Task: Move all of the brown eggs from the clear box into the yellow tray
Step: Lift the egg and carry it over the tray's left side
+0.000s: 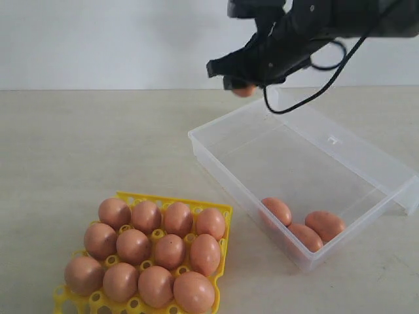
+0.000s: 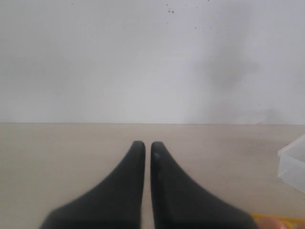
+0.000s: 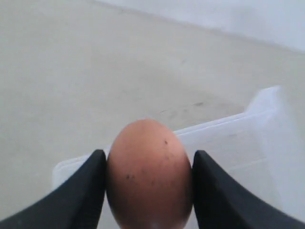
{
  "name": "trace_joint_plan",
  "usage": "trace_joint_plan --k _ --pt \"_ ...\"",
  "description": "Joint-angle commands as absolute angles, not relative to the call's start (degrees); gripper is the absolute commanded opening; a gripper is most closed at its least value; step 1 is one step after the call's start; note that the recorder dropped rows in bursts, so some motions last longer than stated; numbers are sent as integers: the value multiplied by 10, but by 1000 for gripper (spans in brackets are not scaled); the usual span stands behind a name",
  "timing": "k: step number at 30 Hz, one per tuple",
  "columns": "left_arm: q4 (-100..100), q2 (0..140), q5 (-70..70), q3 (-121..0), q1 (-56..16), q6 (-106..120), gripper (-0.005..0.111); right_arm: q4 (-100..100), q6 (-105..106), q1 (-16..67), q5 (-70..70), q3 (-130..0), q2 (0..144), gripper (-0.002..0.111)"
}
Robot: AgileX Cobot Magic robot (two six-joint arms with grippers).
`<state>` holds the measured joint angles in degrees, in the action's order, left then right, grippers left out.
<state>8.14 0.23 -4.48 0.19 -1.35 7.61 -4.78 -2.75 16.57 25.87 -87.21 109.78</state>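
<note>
My right gripper [image 1: 239, 84] hangs high over the far corner of the clear box [image 1: 216, 140], shut on one brown egg [image 1: 244, 90]. In the right wrist view this speckled egg [image 3: 149, 174] fills the gap between both black fingers of that gripper [image 3: 149, 153], with the clear box [image 3: 228, 138] below. Three brown eggs [image 1: 306, 235] lie in the box's near corner. The yellow tray [image 1: 141, 197] at the front left holds several brown eggs [image 1: 169, 250]. The left gripper [image 2: 144, 145] is shut on nothing, high over bare table; the exterior view does not show it.
A black cable [image 1: 321, 82] loops down from the right arm above the box. The box's lid flap [image 1: 409, 196] hangs off its right side. A corner of the box [image 2: 293, 162] and a sliver of the yellow tray [image 2: 279, 218] show in the left wrist view.
</note>
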Motion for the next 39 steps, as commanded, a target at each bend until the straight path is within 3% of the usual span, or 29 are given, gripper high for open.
trace_joint_plan --k 1,7,17,21,28,32,36,39 --pt "83 0 -41 0 -13 72 4 421 -284 165 231 -859 1018 0" --pt "83 0 -41 0 -13 72 4 779 -366 165 131 -834 952 0" --pt "83 0 -41 0 -13 72 4 831 -611 165 109 -834 851 0" --pt "83 0 -41 0 -13 72 4 979 -625 165 233 -834 845 0" --pt "83 0 -44 0 -13 72 4 999 -321 117 560 -834 874 0" --pt "83 0 -44 0 -13 72 4 782 -271 45 693 -834 878 0" --pt "83 0 -44 0 -13 72 4 320 -80 -25 700 -823 869 0" --pt "83 0 -44 0 -13 72 4 0 73 -27 700 -789 843 0"
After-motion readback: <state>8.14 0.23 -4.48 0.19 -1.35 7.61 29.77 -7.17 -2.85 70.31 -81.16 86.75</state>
